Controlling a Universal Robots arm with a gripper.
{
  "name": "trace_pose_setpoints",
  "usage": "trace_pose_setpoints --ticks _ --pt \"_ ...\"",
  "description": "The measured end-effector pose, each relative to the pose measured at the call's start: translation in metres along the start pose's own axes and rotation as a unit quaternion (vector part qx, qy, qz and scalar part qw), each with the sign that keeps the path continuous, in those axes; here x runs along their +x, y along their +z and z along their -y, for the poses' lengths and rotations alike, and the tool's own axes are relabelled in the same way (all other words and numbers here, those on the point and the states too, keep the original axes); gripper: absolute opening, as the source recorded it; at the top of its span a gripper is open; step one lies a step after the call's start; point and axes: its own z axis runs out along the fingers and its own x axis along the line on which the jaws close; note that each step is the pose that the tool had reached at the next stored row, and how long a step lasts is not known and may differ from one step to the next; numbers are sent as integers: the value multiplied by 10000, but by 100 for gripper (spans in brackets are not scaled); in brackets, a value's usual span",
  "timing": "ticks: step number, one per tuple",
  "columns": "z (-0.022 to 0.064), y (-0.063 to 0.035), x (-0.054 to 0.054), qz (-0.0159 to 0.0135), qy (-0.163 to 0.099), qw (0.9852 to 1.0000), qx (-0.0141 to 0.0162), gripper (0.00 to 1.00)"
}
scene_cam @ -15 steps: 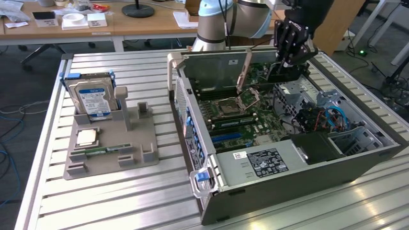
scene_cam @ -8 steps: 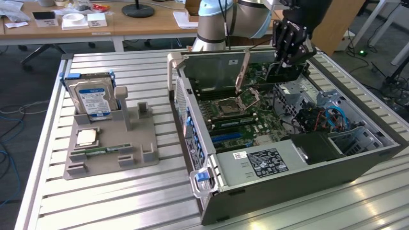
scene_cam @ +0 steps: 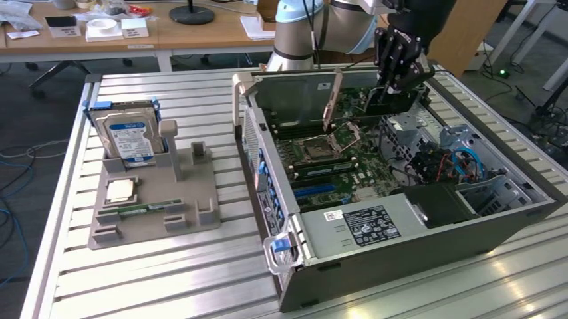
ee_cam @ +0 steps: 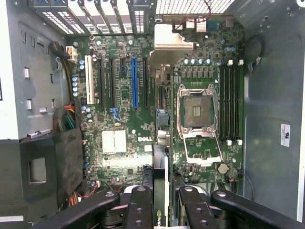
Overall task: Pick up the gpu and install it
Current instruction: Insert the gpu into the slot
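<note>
Item, yours to check: one thin flat gpu with a green circuit board and black face, gripped edge-on in the black jaws, which are clenched on it. It hangs over the green motherboard inside the open grey metal computer case. Item: one silver hard drive with a blue-white label, upright in a grey plastic holder on the slatted metal bench, at the exterior view's left, well apart from the gpu.

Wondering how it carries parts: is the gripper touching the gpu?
Touching. The wrist view shows the gripper clamping the gpu between its fingers, one on each side.
</note>
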Motion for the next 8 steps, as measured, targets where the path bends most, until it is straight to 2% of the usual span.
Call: trace_pose_setpoints --ticks 8 --pt "-5 16 0 1 0 10000 1 26"
